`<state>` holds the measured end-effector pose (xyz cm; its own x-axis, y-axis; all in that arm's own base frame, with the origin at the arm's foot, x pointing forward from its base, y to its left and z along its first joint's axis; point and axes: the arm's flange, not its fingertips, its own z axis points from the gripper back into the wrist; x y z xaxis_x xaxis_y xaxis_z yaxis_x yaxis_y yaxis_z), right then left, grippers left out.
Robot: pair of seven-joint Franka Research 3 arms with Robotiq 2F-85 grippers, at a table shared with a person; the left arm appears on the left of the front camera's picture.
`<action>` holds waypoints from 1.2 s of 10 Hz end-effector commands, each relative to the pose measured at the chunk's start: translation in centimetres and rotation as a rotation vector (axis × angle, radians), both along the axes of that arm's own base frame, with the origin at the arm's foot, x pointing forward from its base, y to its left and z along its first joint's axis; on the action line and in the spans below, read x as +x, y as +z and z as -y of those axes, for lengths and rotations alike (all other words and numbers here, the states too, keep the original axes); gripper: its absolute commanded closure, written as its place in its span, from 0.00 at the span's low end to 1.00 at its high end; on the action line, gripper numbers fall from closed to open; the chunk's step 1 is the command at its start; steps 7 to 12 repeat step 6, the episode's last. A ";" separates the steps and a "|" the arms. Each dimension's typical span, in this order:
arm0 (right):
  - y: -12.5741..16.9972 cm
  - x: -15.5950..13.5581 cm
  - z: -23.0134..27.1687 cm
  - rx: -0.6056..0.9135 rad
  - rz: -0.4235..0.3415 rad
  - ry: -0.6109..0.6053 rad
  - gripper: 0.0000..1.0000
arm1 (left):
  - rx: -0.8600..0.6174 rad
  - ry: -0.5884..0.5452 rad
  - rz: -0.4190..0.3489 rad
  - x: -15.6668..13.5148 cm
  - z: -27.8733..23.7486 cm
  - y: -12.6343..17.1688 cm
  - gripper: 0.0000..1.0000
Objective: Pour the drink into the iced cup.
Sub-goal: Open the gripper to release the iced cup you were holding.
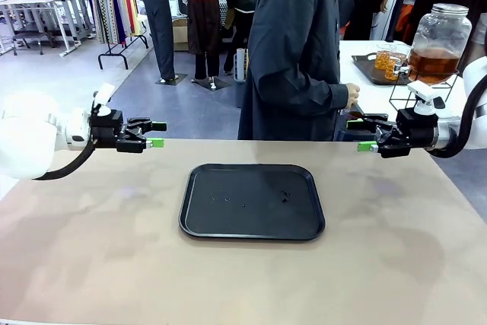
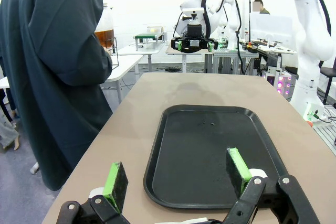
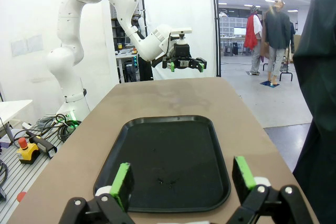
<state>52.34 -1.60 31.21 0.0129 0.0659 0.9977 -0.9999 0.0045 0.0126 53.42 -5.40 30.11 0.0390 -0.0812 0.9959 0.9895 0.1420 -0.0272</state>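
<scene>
the right end effector (image 3: 181,182) rises from the 6 o'clock edge, its two green pads (image 3: 122,183) spread wide with nothing between them. just beyond them a black tray (image 3: 168,156) lies flat on the tan counter (image 3: 173,95), bare but for a few small specks near its middle. at 12 o'clock, past the counter's far end, the left end effector (image 3: 185,65) hangs in the air facing this way, its green-tipped fingers apart, on a white arm (image 3: 94,3) that bends up toward 10 o'clock. a person's dark sleeve (image 3: 320,93) fills the 3 o'clock edge. cables and a yellow box with a red button (image 3: 27,150) sit on a slatted metal platform at 8 o'clock.
</scene>
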 end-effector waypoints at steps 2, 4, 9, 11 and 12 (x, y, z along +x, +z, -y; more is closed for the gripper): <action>0.3 0.1 -0.1 -0.005 0.001 0.008 0.00 | 0.000 0.001 0.004 0.1 0.0 0.2 0.00; 0.3 0.1 -0.1 -0.005 0.001 0.008 0.00 | 0.000 0.001 0.004 0.1 0.0 0.2 0.00; 0.3 0.1 -0.1 -0.005 0.001 0.008 0.00 | 0.000 0.001 0.004 0.1 0.0 0.2 0.00; 0.3 0.1 -0.1 -0.005 0.001 0.008 0.00 | 0.000 0.001 0.004 0.1 0.0 0.2 0.00; 0.3 0.1 -0.1 -0.005 0.001 0.008 0.00 | 0.000 0.001 0.004 0.1 0.0 0.2 0.00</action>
